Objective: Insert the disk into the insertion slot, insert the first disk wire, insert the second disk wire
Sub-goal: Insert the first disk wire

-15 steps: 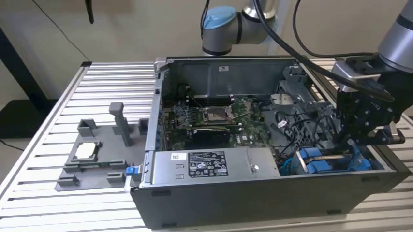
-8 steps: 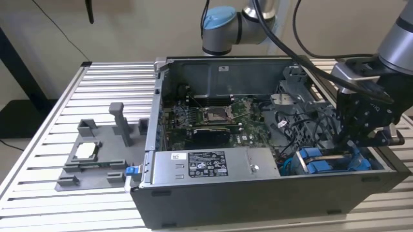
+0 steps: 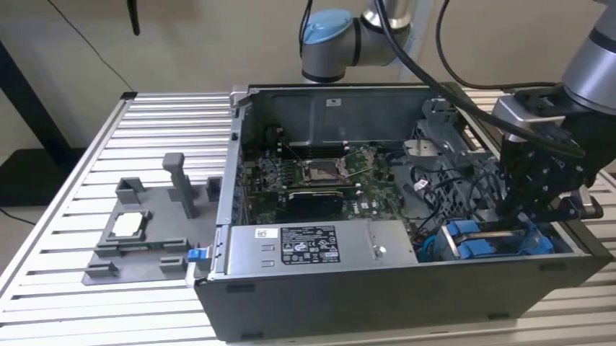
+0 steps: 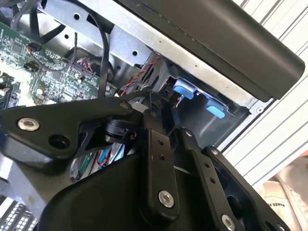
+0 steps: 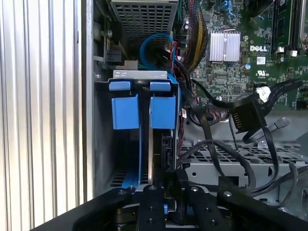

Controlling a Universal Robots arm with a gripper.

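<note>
Obs. The disk (image 5: 150,154) stands on edge in the insertion slot (image 5: 103,144). In the first wrist view it is end-on: a thin silver-grey strip with its blue carrier rail alongside, running down past the cage's two blue clips (image 5: 142,107). I cannot tell how deep it sits. The slot is in the corner of the computer case (image 3: 405,295) at the exterior view's right, just beside the silver power supply (image 3: 298,249).

Claw (image 5: 168,182): jaws drawn close together on a disk wire's plug, beside the near end of the disk. I read this as a grip on the plug.

Handling (my judgement). The disk is rigid, dense for its size, and will not flex. Its smooth metal faces are likely to be slippery, the plastic carrier less so. It is sensitive to knocks and to being twisted inside the cage. The best hold is across the thin body at the middle of the trailing edge, so that any push runs straight along the rails. A black cable plug (image 5: 245,118) hangs free near the slot, with loose cables around it that could snag.

Pose. My arm (image 3: 592,65) comes in from the exterior view's right with the wrist turned downward. The claw reaches down into the case over the cage, well apart from the motherboard (image 3: 318,176).
</note>
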